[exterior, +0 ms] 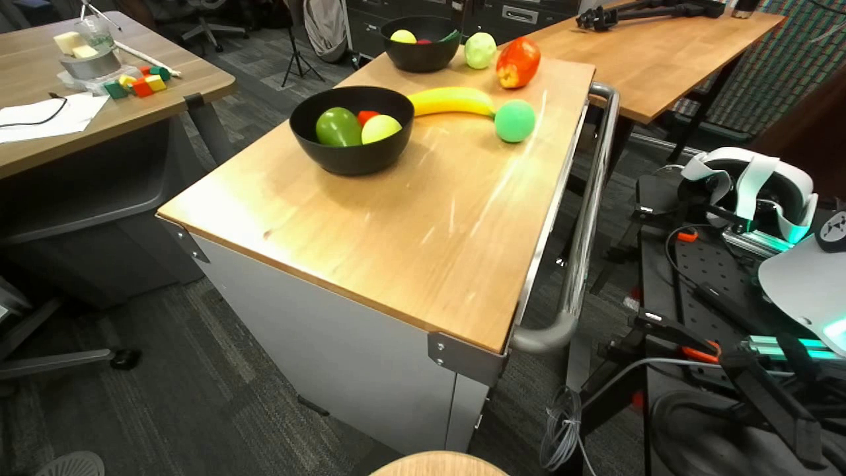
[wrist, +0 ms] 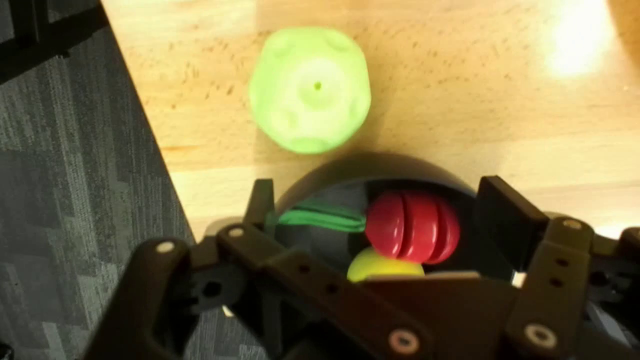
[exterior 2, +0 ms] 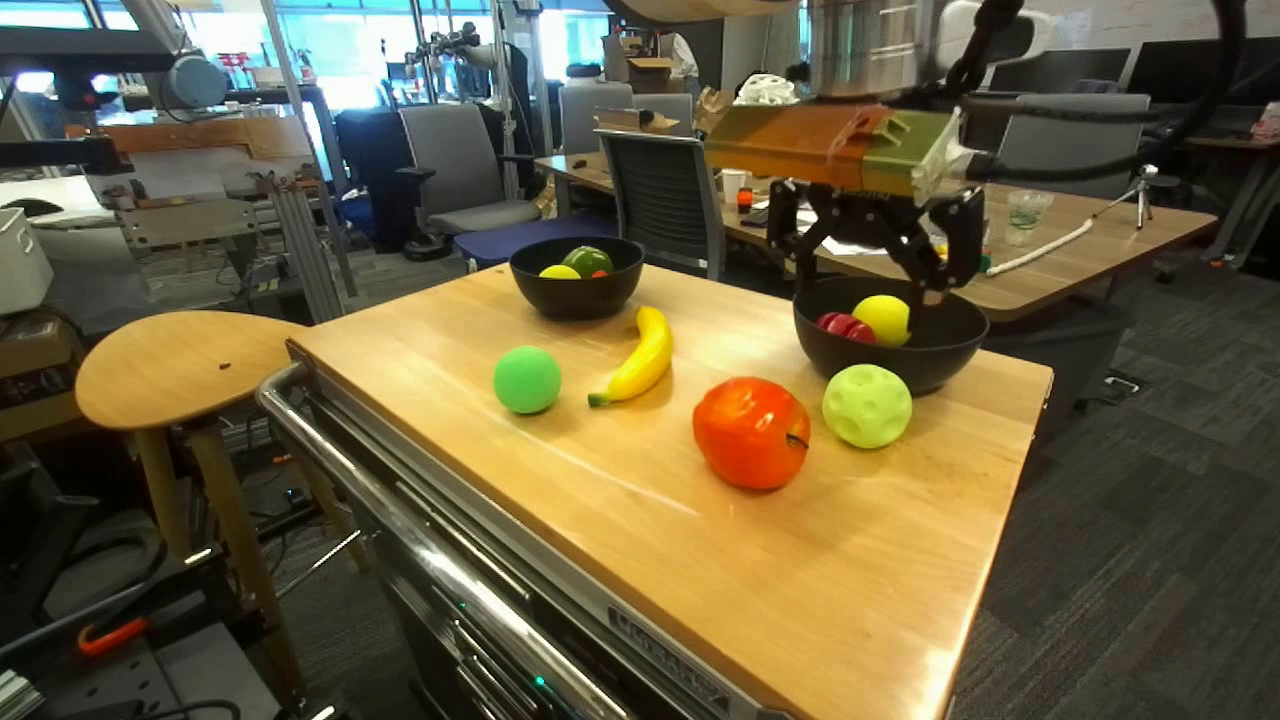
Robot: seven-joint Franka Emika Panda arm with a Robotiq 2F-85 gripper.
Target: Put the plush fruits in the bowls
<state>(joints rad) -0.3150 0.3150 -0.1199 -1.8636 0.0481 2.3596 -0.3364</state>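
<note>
While a banana (exterior 2: 642, 362) lies on the wooden tabletop (exterior 2: 850, 570), the gripper (wrist: 382, 207) hangs over a black bowl (exterior 2: 940, 362), its fingers (wrist: 507, 217) spread wide.

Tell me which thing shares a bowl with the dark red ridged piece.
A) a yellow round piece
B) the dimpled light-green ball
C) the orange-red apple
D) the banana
A: the wrist view shows the yellow round piece beside the dark red ridged piece, both inside the black bowl.
</note>
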